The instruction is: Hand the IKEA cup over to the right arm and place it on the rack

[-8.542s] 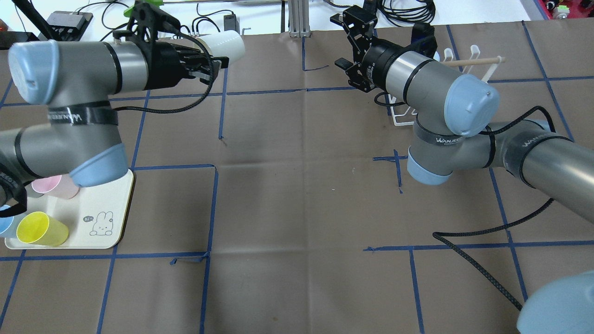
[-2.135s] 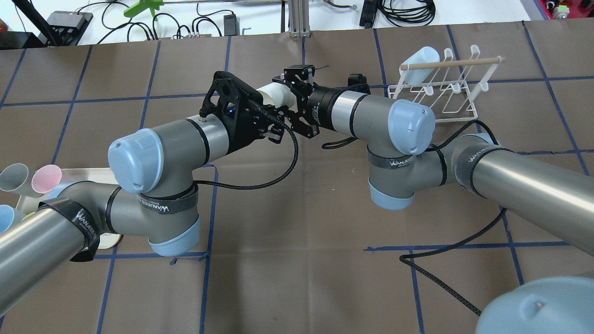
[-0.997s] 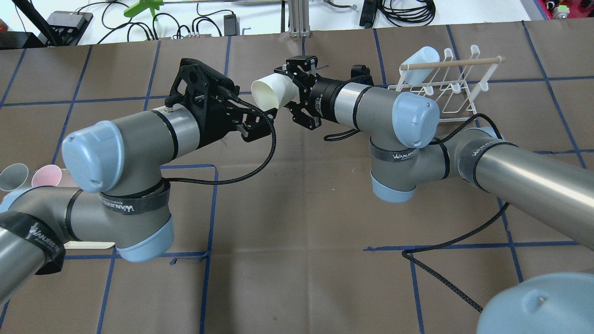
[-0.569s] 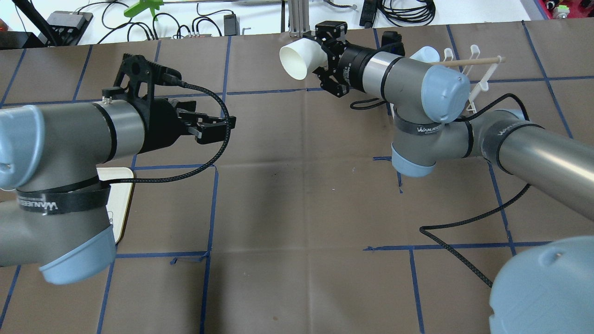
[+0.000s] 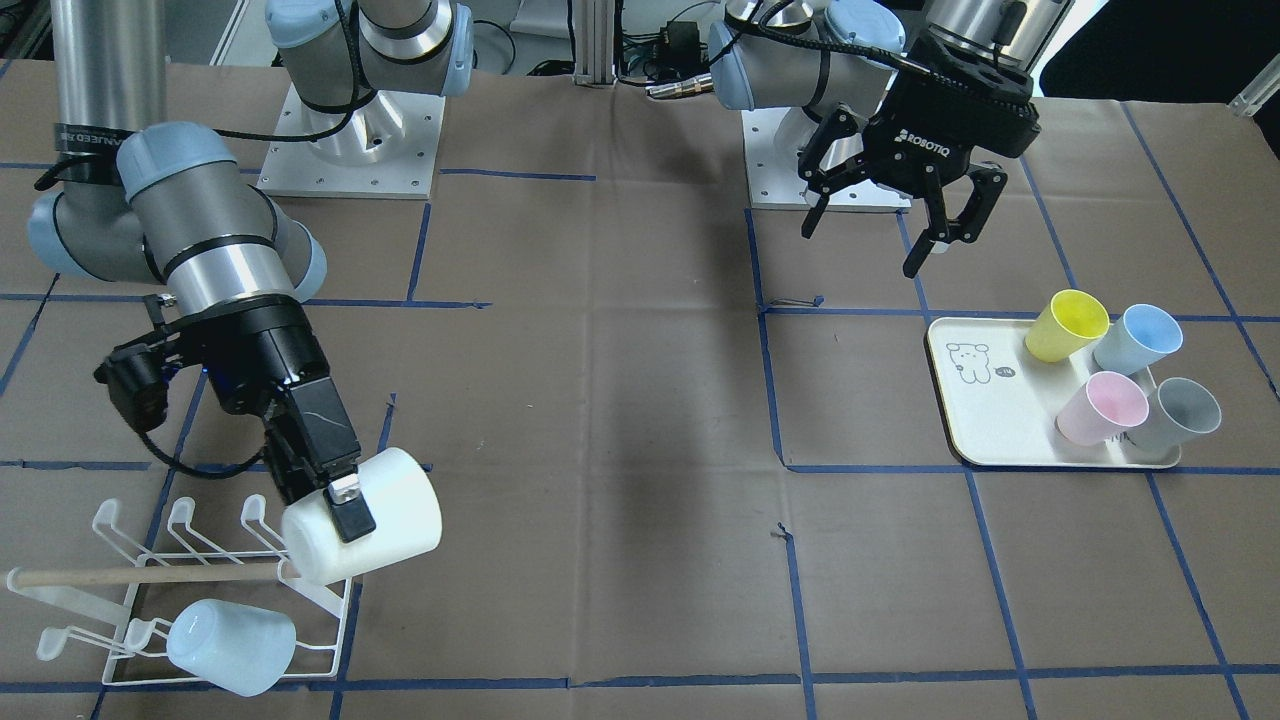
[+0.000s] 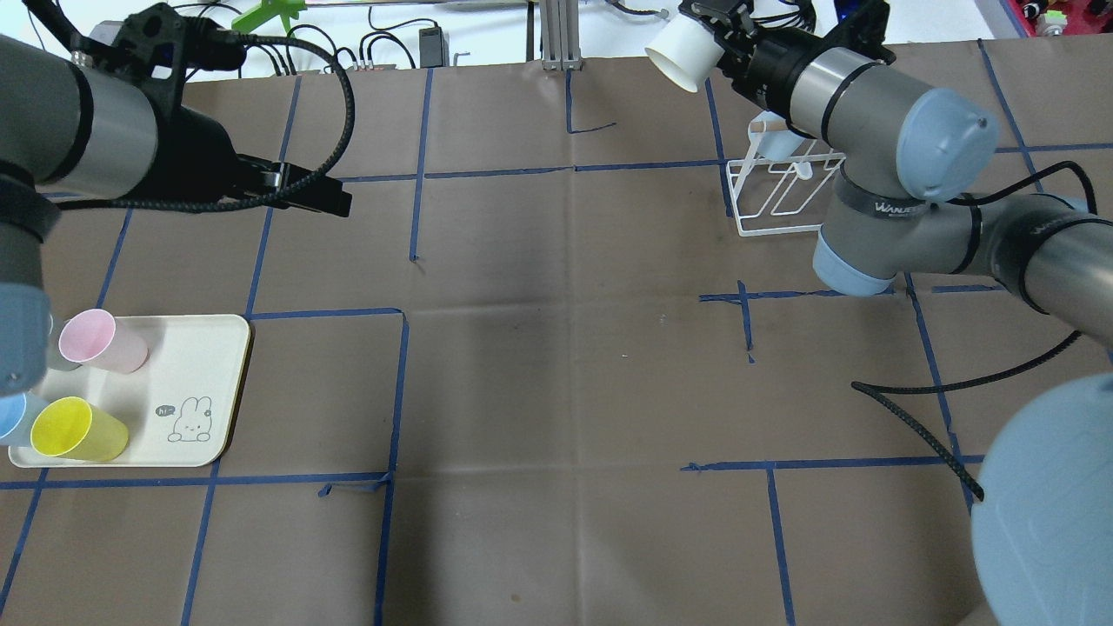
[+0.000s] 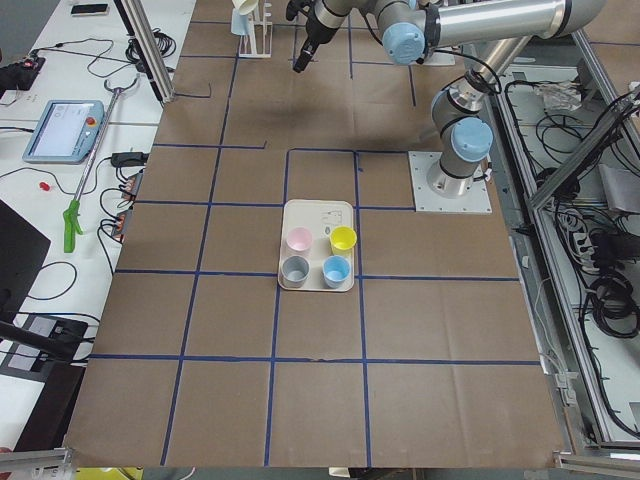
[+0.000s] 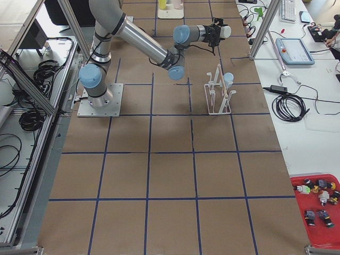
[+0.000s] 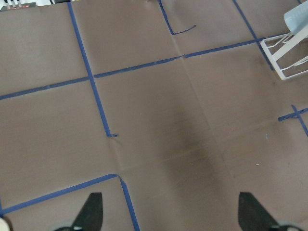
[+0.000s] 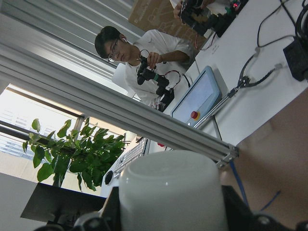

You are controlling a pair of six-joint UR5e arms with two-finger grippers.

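Observation:
My right gripper [image 5: 350, 520] is shut on the white IKEA cup [image 5: 375, 530] and holds it on its side in the air, just over the white wire rack [image 5: 150, 575]. In the overhead view the cup [image 6: 687, 52] is at the far edge, beyond the rack [image 6: 739, 200]. The right wrist view shows the cup [image 10: 173, 192] between the fingers. My left gripper [image 5: 860, 245] is open and empty, raised above the table near the tray; its fingertips [image 9: 91, 211] show spread apart in the left wrist view.
A pale blue cup [image 5: 230, 645] hangs on the rack's front prongs. A cream tray [image 5: 990, 410] with a bear drawing holds yellow [image 5: 1065, 325], blue, pink and grey cups. A person sits beyond the table's far edge [image 10: 144, 53].
The left gripper gave the white cup to the right gripper, opened and drew back towards the tray. The right arm has carried the cup away to the rack.

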